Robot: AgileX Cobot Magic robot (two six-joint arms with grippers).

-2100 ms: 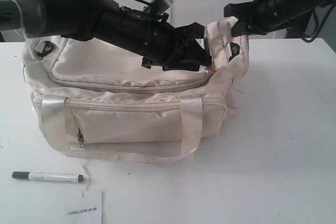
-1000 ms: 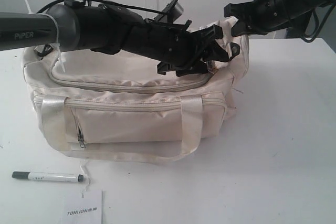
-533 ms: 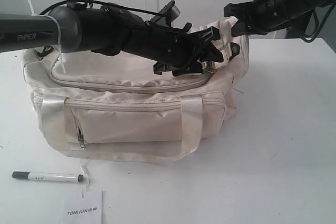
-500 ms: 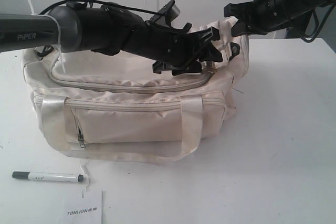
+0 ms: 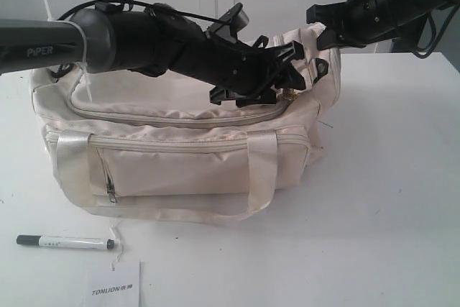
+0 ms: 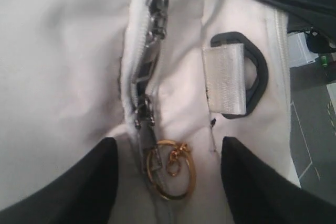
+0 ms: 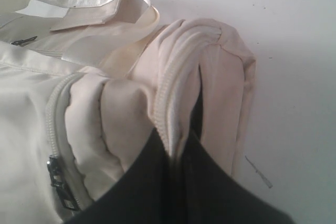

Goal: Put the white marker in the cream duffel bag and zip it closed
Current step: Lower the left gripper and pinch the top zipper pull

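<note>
closest to the front, the white marker (image 5: 65,242) is lying flat on the table (image 5: 388,199), just beside a white paper card (image 5: 115,287). it is sitting outside the bag, well apart from both grippers, so nothing is holding it. behind it, the cream duffel bag (image 5: 180,167) is sitting with its top zipper (image 5: 172,118) looking almost all shut. over the end of that zipper, the left gripper (image 6: 168,142) is hanging with its fingers (image 6: 89,182) wide apart. one finger is sitting on each side of the gold ring (image 6: 171,167) on the zipper pull, and they are not squeezing it. farthest back, the right gripper (image 7: 178,148) is pinching a fold of the bag's end tight. i am thinking the job is only starting. the bag is needing to open, the marker is needing to go in, and then the zip is needing to close.
</note>
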